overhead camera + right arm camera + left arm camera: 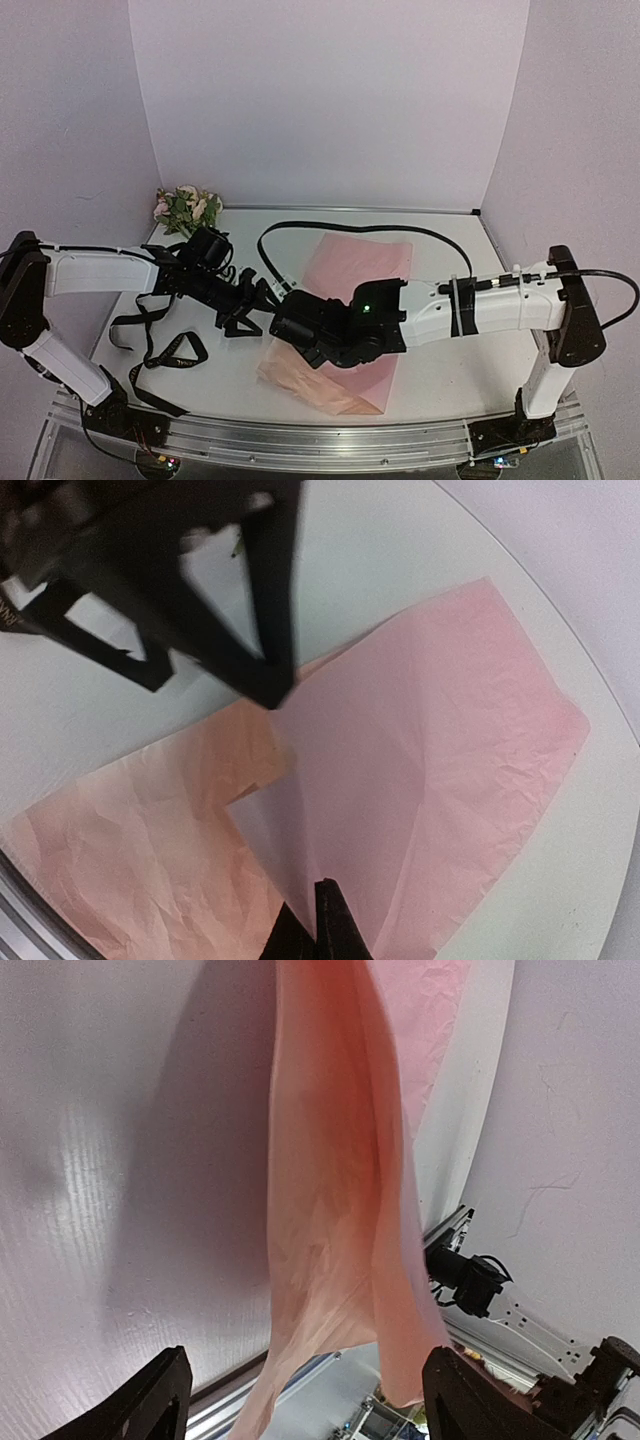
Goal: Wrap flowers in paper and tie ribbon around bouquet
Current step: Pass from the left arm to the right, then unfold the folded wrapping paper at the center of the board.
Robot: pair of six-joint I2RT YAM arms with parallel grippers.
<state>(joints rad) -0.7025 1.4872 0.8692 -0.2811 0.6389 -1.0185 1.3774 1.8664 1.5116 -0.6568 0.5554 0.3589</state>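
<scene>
The paper (365,262) is lying mid-bench (440,375), its long axis running from the near edge toward the far right, with one part rising in a fold. The right gripper (315,925) is pinching that fold with its fingers closed; the left gripper (308,1360) is standing beside it, fingers spread wide, gripping nothing

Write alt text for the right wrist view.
Shut right jaws at the bottom edge pinch the pink paper, which rises in a ridge off the pale table. The left arm's dark jaws stand open, blurred, at the upper left.
</scene>
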